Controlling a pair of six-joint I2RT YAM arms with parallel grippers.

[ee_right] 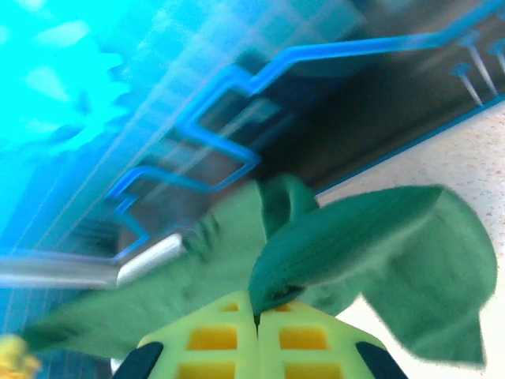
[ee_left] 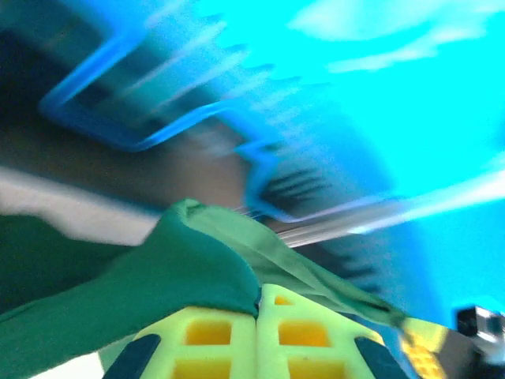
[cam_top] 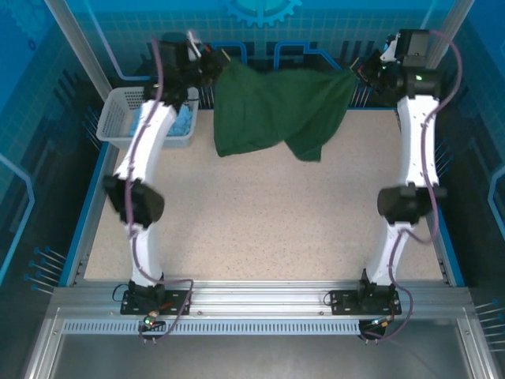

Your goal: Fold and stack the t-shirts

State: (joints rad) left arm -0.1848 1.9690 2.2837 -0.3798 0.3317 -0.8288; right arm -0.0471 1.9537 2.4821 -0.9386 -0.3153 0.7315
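grip: both jaws pinch the green t-shirt [cam_top: 272, 110] over the far edge of the counter [cam_top: 260, 229].
risk: we fear a thin pinch slips, bunching it.

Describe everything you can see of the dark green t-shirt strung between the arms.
The dark green t-shirt is plain, soft cloth. The left end effector and right end effector are each shut on an upper edge, so it hangs spread between them in loose folds over the far end of the speckled table; whether it touches is unclear.
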